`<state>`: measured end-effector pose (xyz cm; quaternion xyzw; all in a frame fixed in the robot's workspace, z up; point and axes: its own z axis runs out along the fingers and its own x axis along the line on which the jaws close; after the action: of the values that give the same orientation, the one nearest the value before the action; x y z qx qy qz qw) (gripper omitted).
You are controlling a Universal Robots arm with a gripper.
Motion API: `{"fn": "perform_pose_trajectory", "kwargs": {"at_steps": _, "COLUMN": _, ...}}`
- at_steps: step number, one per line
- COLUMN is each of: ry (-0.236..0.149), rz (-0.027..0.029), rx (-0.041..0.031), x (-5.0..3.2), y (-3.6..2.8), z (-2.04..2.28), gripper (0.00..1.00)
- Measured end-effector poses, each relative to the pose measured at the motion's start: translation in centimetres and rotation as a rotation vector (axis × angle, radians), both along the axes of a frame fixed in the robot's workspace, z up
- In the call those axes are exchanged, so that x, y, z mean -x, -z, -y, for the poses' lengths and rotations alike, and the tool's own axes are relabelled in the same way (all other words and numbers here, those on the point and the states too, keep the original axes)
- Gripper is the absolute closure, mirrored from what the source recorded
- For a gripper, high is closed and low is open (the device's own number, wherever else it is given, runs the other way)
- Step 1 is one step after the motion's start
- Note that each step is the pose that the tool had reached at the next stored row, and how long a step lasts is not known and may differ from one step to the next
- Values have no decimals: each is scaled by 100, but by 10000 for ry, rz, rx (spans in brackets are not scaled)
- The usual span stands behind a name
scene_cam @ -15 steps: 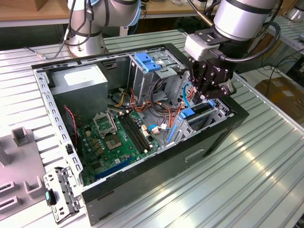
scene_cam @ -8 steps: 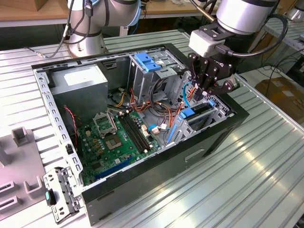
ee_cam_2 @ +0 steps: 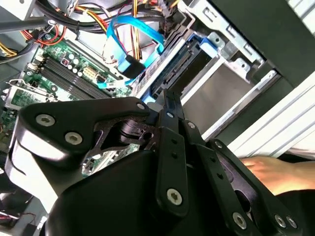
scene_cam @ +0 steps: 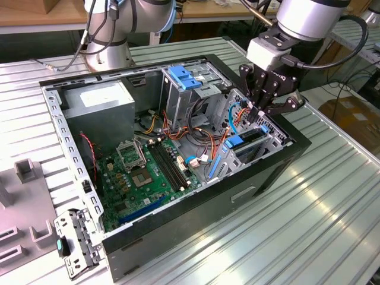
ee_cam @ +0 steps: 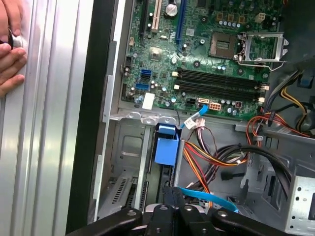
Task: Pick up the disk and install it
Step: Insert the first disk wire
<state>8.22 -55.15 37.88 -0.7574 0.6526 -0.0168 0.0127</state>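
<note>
1. A ribbed metal table [scene_cam: 323, 196] carries the open computer case [scene_cam: 270, 172];
2. the disk [scene_cam: 247, 142] stands edgewise in the bay at the exterior view's right;
3. the gripper [scene_cam: 256, 116], fingers together, is above its top edge; best pressed straight down, clear of the blue cable [scene_cam: 236, 116].

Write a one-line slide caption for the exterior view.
Robot claw hovers over the disk, which stands on edge in the drive bay of the open computer case.
</note>
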Motion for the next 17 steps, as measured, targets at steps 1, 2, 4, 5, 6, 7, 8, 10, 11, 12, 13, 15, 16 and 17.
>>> {"fn": "perform_pose_trajectory", "kwargs": {"at_steps": 1, "ry": -52, "rz": 0, "rx": 0, "x": -16, "y": 0, "z": -2, "gripper": 89}}
{"fn": "perform_pose_trajectory", "kwargs": {"at_steps": 2, "ry": -94, "rz": 0, "rx": 0, "x": -29, "y": 0, "z": -5, "gripper": 89}}
{"fn": "perform_pose_trajectory", "kwargs": {"at_steps": 4, "ry": -206, "rz": 0, "rx": -1, "x": -54, "y": 1, "z": -9, "gripper": 89}}
{"fn": "perform_pose_trajectory", "kwargs": {"at_steps": 5, "ry": -438, "rz": 0, "rx": 0, "x": -60, "y": 0, "z": -10, "gripper": 89}}
{"fn": "perform_pose_trajectory", "kwargs": {"at_steps": 6, "ry": -577, "rz": 0, "rx": 0, "x": -60, "y": 0, "z": -9, "gripper": 89}}
{"fn": "perform_pose_trajectory", "kwargs": {"at_steps": 7, "ry": -695, "rz": 0, "rx": 0, "x": -61, "y": 0, "z": -9, "gripper": 89}}
{"fn": "perform_pose_trajectory", "kwargs": {"at_steps": 8, "ry": -902, "rz": -2, "rx": 2, "x": -66, "y": -9, "z": -9, "gripper": 89}}
{"fn": "perform_pose_trajectory", "kwargs": {"at_steps": 10, "ry": -956, "rz": -8, "rx": 1, "x": -68, "y": -41, "z": -11, "gripper": 89}}
{"fn": "perform_pose_trajectory", "kwargs": {"at_steps": 11, "ry": -992, "rz": -10, "rx": 18, "x": -69, "y": -62, "z": -14, "gripper": 89}}
{"fn": "perform_pose_trajectory", "kwargs": {"at_steps": 12, "ry": -1040, "rz": -12, "rx": 52, "x": -69, "y": -84, "z": -15, "gripper": 89}}
{"fn": "perform_pose_trajectory", "kwargs": {"at_steps": 13, "ry": -1044, "rz": -13, "rx": 71, "x": -71, "y": -88, "z": -18, "gripper": 89}}
{"fn": "perform_pose_trajectory", "kwargs": {"at_steps": 15, "ry": -1051, "rz": -14, "rx": 78, "x": -89, "y": -89, "z": -34, "gripper": 89}}
{"fn": "perform_pose_trajectory", "kwargs": {"at_steps": 16, "ry": -1069, "rz": -14, "rx": 80, "x": -99, "y": -90, "z": -43, "gripper": 89}}
{"fn": "perform_pose_trajectory", "kwargs": {"at_steps": 17, "ry": -1096, "rz": -14, "rx": 79, "x": -119, "y": -90, "z": -54, "gripper": 89}}
